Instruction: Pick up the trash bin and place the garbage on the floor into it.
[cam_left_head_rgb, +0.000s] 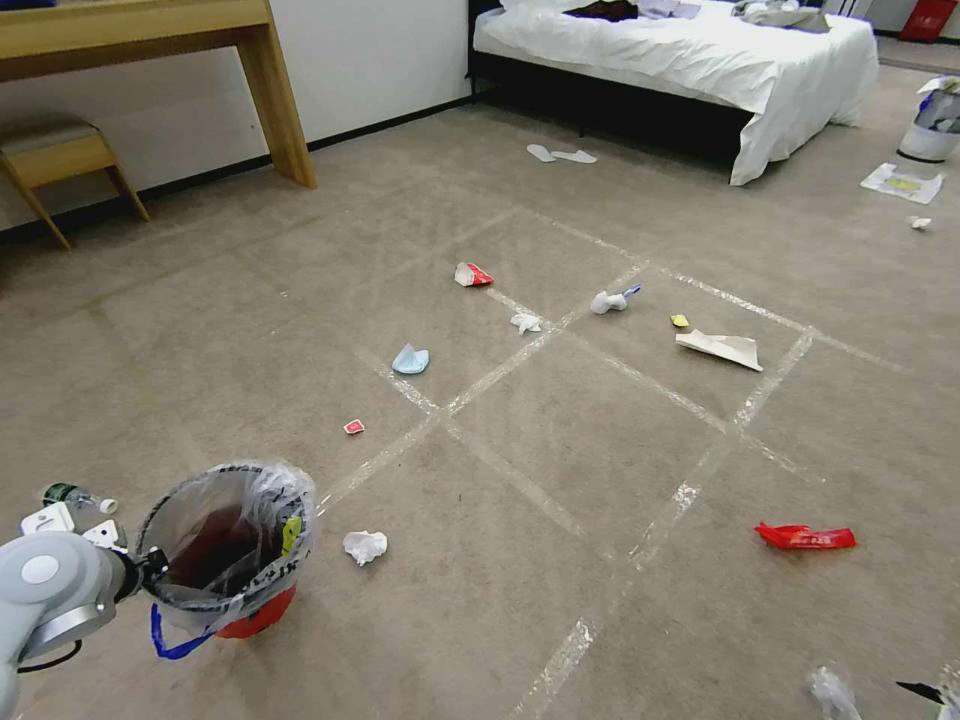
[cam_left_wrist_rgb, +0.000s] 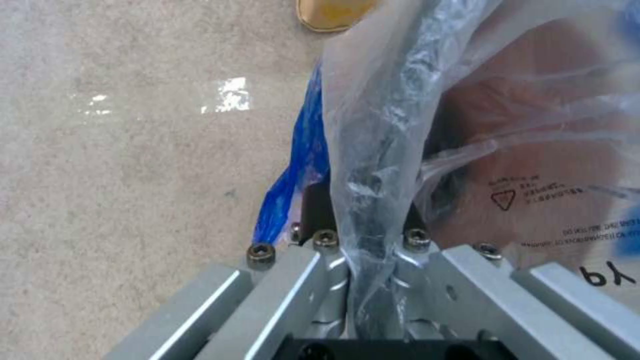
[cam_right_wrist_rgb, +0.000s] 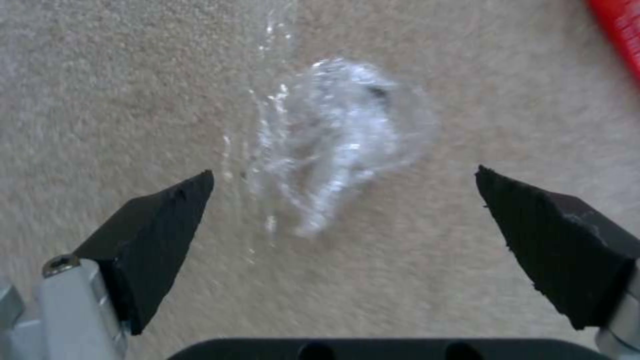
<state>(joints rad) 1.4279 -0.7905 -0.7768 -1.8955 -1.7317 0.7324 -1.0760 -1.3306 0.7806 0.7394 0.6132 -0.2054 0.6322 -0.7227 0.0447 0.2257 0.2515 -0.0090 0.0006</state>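
I am gripping the rim of the red trash bin (cam_left_head_rgb: 228, 545) with my left gripper (cam_left_wrist_rgb: 363, 235), fingers pinching it at lower left. My right gripper (cam_right_wrist_rgb: 343, 195) is hanging spread wide above a crumpled clear plastic scrap (cam_right_wrist_rgb: 340, 135) on the carpet (cam_left_head_rgb: 560, 440).

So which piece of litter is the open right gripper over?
The crumpled clear plastic, between the right gripper fingertips; the red wrapper lies off to the side.

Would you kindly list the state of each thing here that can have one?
left gripper: shut on the trash bin's rim
trash bin: held, tilted, bag-lined
right gripper: open above the clear plastic scrap
clear plastic scrap: crumpled, on the floor
white tissue: crumpled, beside the bin
face mask: on the floor
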